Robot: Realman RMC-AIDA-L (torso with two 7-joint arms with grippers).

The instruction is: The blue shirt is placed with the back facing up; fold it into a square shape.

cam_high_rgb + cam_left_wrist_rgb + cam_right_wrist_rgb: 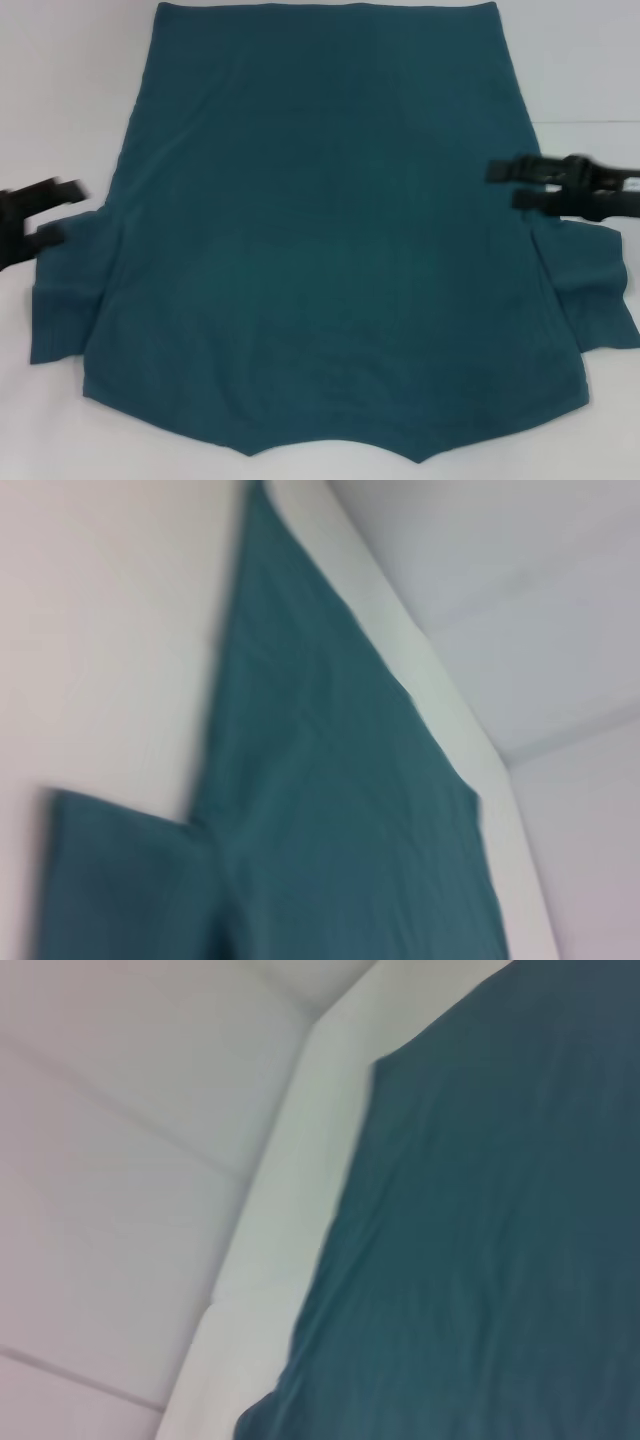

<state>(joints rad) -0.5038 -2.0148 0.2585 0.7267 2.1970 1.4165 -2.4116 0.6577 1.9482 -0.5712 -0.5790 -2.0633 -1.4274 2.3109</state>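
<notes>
Both arms reach in from the sides at about mid-height. The left gripper (55,212) has its two fingers spread apart, and the right gripper (512,184) is likewise parted, fingers pointing inward.

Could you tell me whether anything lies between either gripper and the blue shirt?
Nothing visible does. The left gripper and right gripper are at the blue shirt's side edges above its sleeves, on a bare white table.

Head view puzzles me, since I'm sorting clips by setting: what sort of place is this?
Probably a lab test bench, not a home: a plain white table, one blue shirt laid flat, the open left gripper and right gripper at its sides, bare pale walls beyond.
</notes>
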